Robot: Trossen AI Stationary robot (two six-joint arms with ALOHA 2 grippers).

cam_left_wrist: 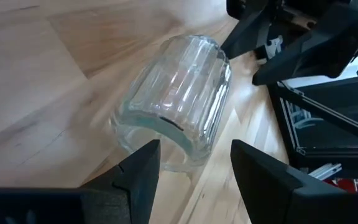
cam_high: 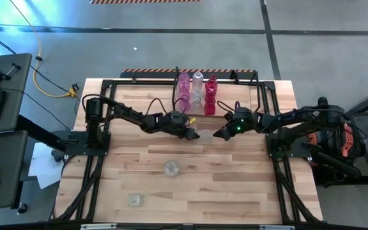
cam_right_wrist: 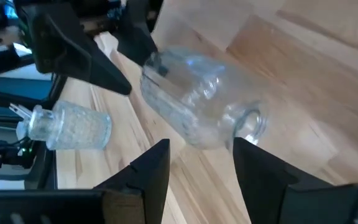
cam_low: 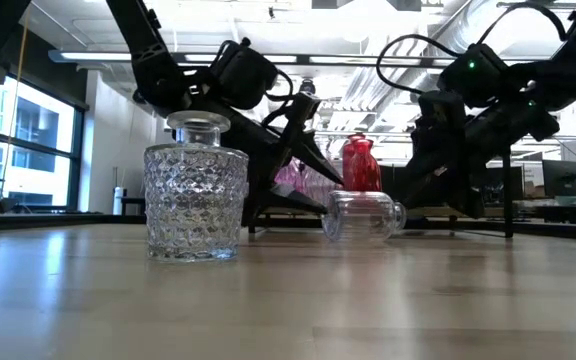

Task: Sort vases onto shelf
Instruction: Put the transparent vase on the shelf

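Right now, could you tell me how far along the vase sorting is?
Done: pink, clear and red vases stand on the shelf. In hand: a clear vase lying on its side sits between the left gripper and right gripper, both jaws open, nothing gripped. Left: the textured stoppered bottle and a small clear one.

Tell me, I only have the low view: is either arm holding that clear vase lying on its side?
Observer: No. The left wrist view shows the tipped clear vase lying free on the table just ahead of the left gripper, jaws open.
Operator: And the right arm?
Observer: The right gripper faces the vase's neck end from the other side, jaws open too, nothing between them.
Operator: Anything outside my picture?
Observer: The high view shows another small clear vase near the table's front edge, on the left arm's side.
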